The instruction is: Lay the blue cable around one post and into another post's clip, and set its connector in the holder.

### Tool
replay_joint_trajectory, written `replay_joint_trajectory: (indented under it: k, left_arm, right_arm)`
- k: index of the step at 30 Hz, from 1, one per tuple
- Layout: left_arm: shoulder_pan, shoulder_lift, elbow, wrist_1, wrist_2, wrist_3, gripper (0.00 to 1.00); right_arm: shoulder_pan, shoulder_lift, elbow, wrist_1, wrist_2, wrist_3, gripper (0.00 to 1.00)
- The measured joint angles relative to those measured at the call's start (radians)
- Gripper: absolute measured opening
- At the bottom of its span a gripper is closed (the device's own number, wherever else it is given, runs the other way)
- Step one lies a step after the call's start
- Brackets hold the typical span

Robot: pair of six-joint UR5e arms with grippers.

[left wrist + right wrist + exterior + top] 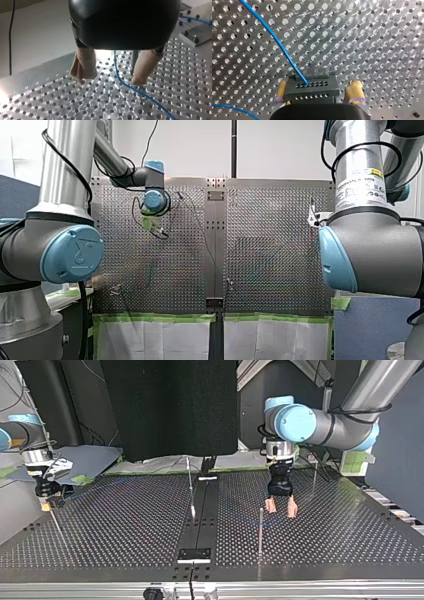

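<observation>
Clearly, my left end effector [281,508] gapes open, blue cable [140,93] between its pads [83,65]. Whether my right end effector [318,88] grips the connector [312,93] is unclear.

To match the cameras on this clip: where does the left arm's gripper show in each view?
Front view: left gripper at upper left, under its blue wrist joint.
Top view: left gripper right of the centre strip, by a thin post.
Left wrist view: its fingers, open, the blue cable running between them.
Right wrist view: not in it.
Shared landmark: the perforated table.
</observation>
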Motion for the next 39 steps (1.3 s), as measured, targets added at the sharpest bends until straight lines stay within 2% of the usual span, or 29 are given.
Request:
replay_joint_trajectory:
  k: [7,10,19,26,32,39]
  left_arm:
    - [-0.029,0.017,-0.003,-0.024,0.043,-0.019,1.0]
    - [-0.035,0.031,-0.003,-0.047,0.04,-0.009,1.0]
    - [-0.034,0.105,-0.004,-0.125,-0.031,0.065,1.0]
    - [-0.033,0.185,-0.004,-0.205,-0.111,0.145,1.0]
    - [-0.034,0.252,-0.003,-0.22,-0.179,0.213,1.0]
    - [-0.036,0.261,0.017,-0.248,-0.248,0.282,1.0]
  right_arm:
    - [0.0,0.0,0.0,0.001,0.0,0.0,1.0]
    - [0.0,0.0,0.0,0.001,0.0,0.0,1.0]
    - [0.0,0.0,0.0,0.001,0.0,0.0,1.0]
    - [-0.001,0.0,0.0,0.0,-0.001,0.0,1.0]
    - [-0.001,0.0,0.0,0.0,0.0,0.0,1.0]
    - [-0.001,0.0,0.0,-0.001,0.0,0.0,1.0]
